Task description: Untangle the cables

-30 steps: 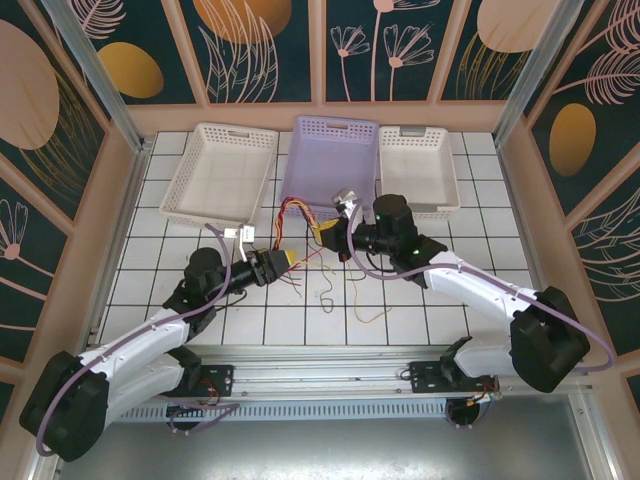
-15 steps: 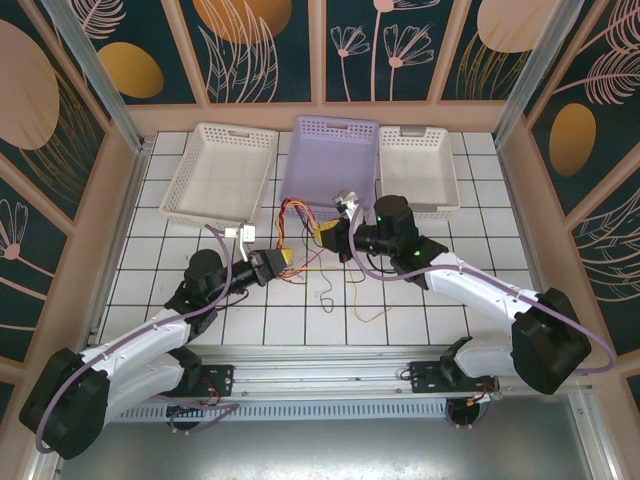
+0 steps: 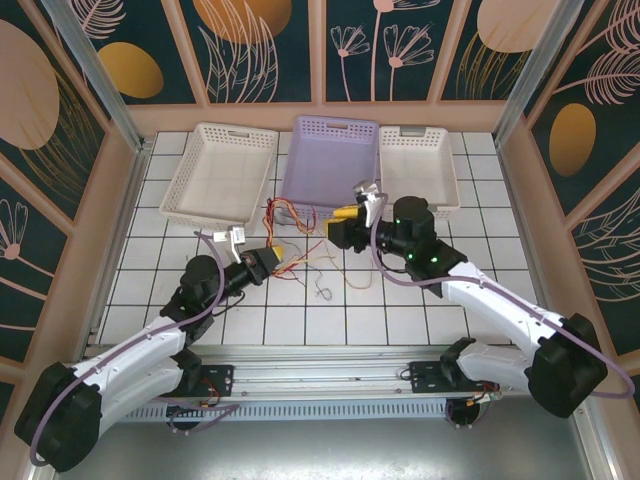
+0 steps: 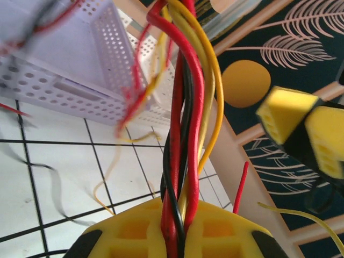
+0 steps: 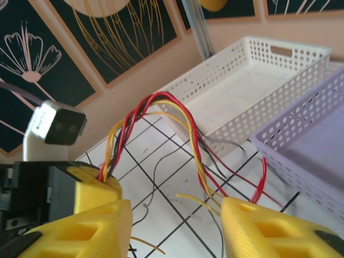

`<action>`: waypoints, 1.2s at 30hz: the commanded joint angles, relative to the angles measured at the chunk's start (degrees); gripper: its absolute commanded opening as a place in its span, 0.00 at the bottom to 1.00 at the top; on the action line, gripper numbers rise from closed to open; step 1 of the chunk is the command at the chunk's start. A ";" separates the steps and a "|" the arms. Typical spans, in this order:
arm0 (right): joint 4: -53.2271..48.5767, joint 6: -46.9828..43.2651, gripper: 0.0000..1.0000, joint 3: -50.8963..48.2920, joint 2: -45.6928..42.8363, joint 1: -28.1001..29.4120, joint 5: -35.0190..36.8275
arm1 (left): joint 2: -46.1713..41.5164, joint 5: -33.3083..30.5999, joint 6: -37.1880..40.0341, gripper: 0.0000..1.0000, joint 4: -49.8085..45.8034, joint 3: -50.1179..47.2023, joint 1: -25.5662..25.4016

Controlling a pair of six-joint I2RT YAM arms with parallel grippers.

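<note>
Your left pincer (image 3: 272, 258) is clamped tight on the cables (image 3: 290, 212), a twisted red, yellow and black bundle that rises lengthwise straight out from between its pads (image 4: 134, 231). The bundle arches over the bench (image 3: 150, 250), just in front of the lavender basket (image 3: 330, 150), towards your right pincer (image 3: 345, 222). That pincer stands partly open and grips nothing. Loose wire ends sprawl across the tiles.
</note>
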 commanded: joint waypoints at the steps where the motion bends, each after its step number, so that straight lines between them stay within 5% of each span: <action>1: 0.33 3.72 0.50 -1.02 -2.63 -0.56 -0.25 | -0.62 -4.14 0.34 0.00 1.69 -0.56 -0.70; 8: -0.06 10.67 0.51 -2.61 -2.72 -0.11 -5.41 | 3.18 -3.54 2.67 0.00 4.02 2.00 -4.37; 18: -8.00 4.93 0.48 -1.56 -4.37 0.14 1.24 | 13.60 -7.09 15.62 0.00 -13.43 13.75 -16.40; 27: -11.30 2.03 0.43 -2.34 -5.70 0.06 9.24 | 17.19 -7.45 19.75 0.00 -22.34 17.91 -17.26; 36: -9.71 1.91 0.37 -5.68 -5.54 0.06 9.80 | 17.02 -5.13 22.28 0.00 -25.88 19.80 -17.27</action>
